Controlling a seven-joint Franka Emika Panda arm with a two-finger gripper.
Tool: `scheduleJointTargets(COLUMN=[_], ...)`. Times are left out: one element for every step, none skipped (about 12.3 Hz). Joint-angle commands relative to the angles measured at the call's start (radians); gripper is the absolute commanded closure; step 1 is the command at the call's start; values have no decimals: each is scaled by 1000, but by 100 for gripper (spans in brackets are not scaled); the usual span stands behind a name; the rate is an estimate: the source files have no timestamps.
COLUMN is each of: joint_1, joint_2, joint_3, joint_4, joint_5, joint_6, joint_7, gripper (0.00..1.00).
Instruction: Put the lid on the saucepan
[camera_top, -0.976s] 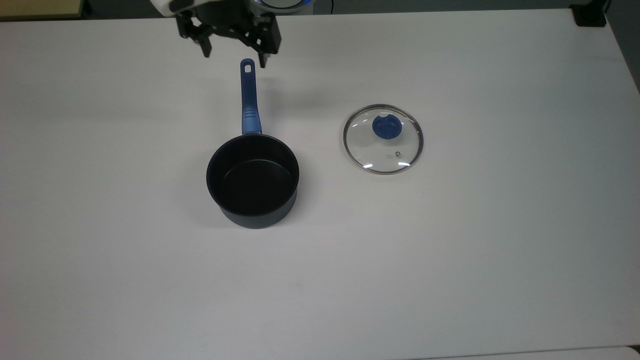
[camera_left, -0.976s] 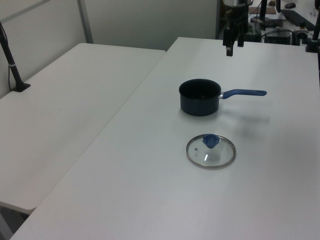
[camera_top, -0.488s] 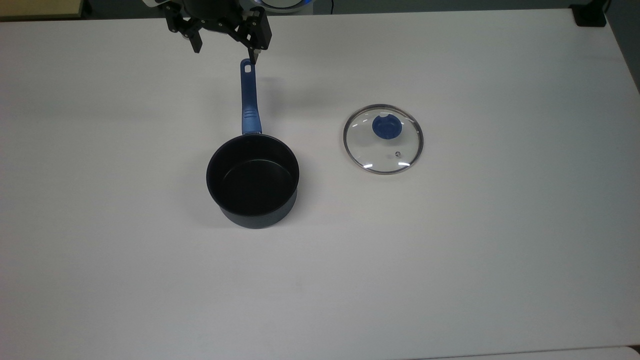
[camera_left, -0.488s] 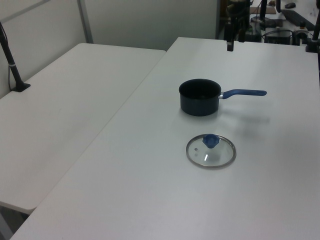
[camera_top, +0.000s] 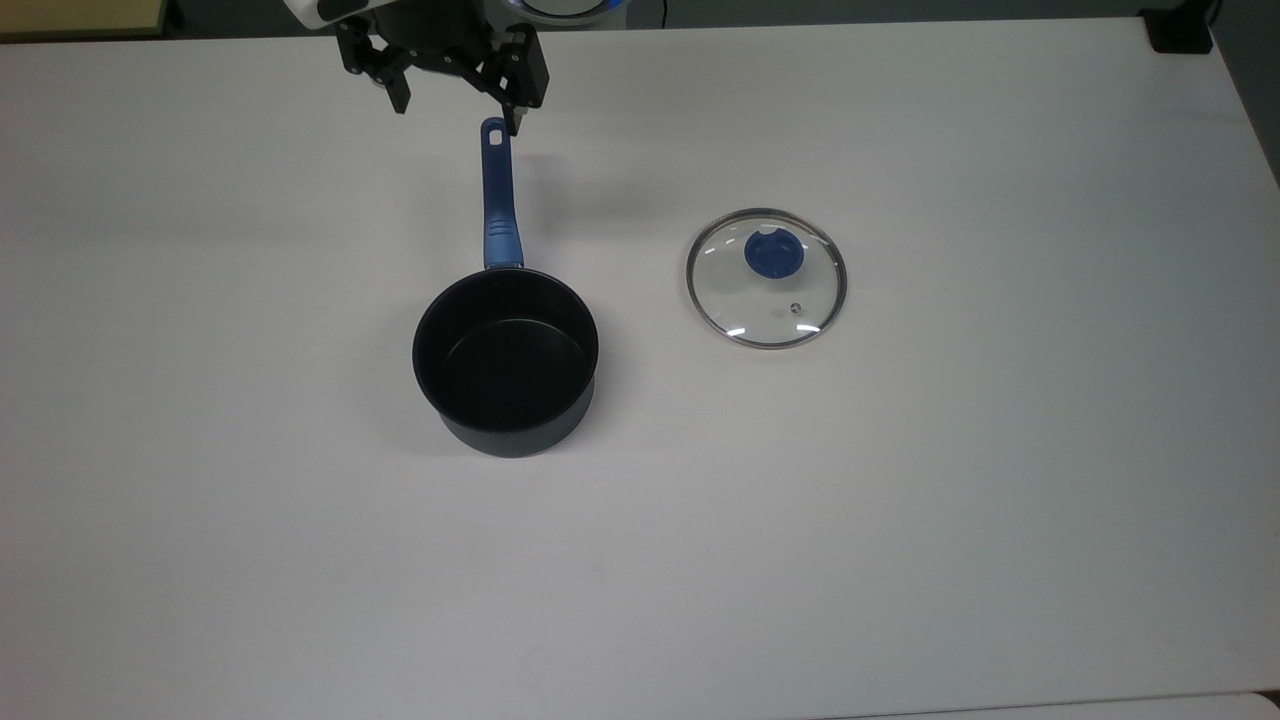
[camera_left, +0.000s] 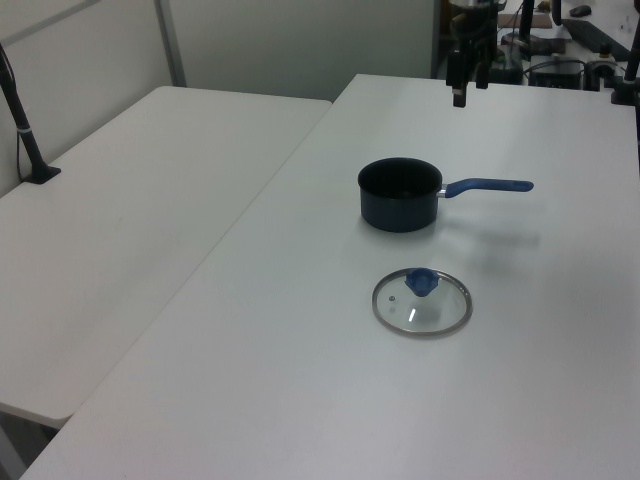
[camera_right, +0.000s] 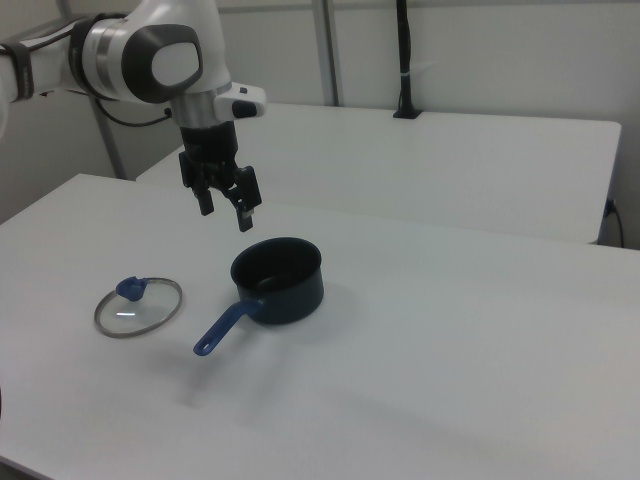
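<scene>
On the matte white tabletop (camera_top: 900, 520), top view: the round dark pan (camera_top: 505, 362) with its straight blue handle, and the glass lid (camera_top: 766, 278), metal-rimmed and blue-knobbed, lie well apart. Left view: bare surface surrounds both. Right view: the hand (camera_right: 226, 210) hangs above the tabletop, fingers spread, holding nothing.

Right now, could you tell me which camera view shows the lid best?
The top view: the lid is seen face-on, with rim, blue knob and steam hole all clear. The left view and right view show it obliquely, as a flattened ellipse.
</scene>
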Motion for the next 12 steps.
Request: scheduleJointTargets(joint_1=[17,26,59,83,109,141,173,205,231,253,283,307], joint_2=[34,37,38,40,44,46,57,80,95,100,100,100], joint_3=[5,9,9,9,9,9,9,9,9,9,9,9], joint_4=[28,28,28,28,28,25,22,22,17,-4,-33,-61], joint_5=[2,2,2,2,4,4,5,12,18,19,21,25], joint_6=[-2,-2,-2,-2,-3,-3,1,15,35,41,61,84], joint_7=[-10,-9,-1,2,5,5,2,-4,-4,0,5,17], gripper=[0,0,0,0,0,0,0,0,0,0,0,0])
